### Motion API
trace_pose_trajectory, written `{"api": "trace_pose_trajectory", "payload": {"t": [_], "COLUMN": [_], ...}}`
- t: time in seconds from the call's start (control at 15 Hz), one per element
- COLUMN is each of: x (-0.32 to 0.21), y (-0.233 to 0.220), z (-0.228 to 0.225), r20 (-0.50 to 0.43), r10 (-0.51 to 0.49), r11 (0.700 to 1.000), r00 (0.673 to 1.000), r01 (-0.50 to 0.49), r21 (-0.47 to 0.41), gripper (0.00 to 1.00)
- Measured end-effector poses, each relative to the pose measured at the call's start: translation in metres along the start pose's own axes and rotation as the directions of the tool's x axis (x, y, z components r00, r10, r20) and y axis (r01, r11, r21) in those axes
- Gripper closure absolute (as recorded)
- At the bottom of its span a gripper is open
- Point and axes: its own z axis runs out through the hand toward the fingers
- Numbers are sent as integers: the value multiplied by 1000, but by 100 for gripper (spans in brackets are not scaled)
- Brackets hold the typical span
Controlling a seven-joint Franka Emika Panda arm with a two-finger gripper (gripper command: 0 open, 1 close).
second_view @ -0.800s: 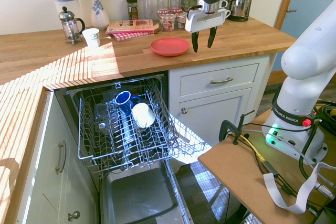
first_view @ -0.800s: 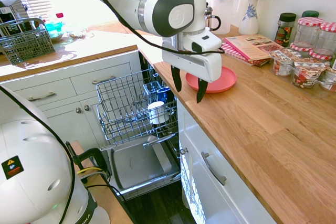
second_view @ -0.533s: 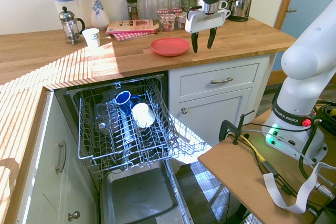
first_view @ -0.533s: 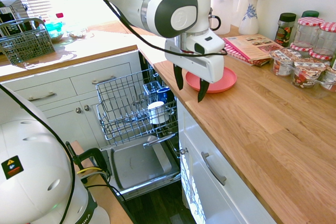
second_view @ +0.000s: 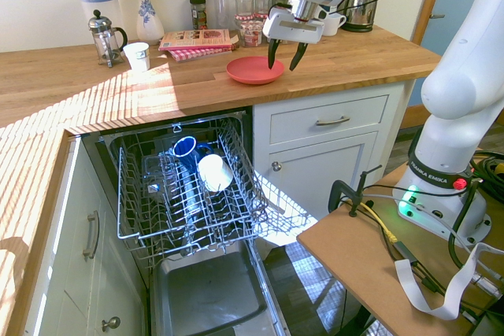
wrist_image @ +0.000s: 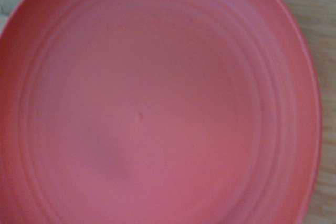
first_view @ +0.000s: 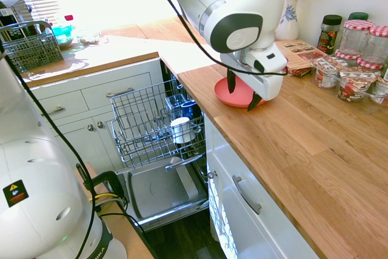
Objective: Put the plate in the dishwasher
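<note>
Little print can be read here. On the white rounded base of the arm (second_view: 446,159), a dark band carries white lettering that reads "FRANKA EMIKA", running slantwise. A small black square sticker with a yellow warning triangle (first_view: 14,193) sits on the white rounded housing in the first exterior view. The flat printed booklet on the wooden counter (second_view: 198,38) shows print, but it is too small to make out.

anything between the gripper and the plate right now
Nothing. The open gripper hangs just above the plate with only air between, as the second exterior view shows.
</note>
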Motion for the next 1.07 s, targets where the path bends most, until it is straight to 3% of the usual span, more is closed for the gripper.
{"api": "trace_pose_trajectory", "payload": {"t": [0.33, 1.07], "x": [23, 37], "y": [-10, -29], "z": [17, 29], "r20": [25, 44], "r10": [71, 76], "r11": [995, 994], "r00": [997, 996], "r01": [-72, -79], "r21": [67, 82], "gripper": [100, 100]}}
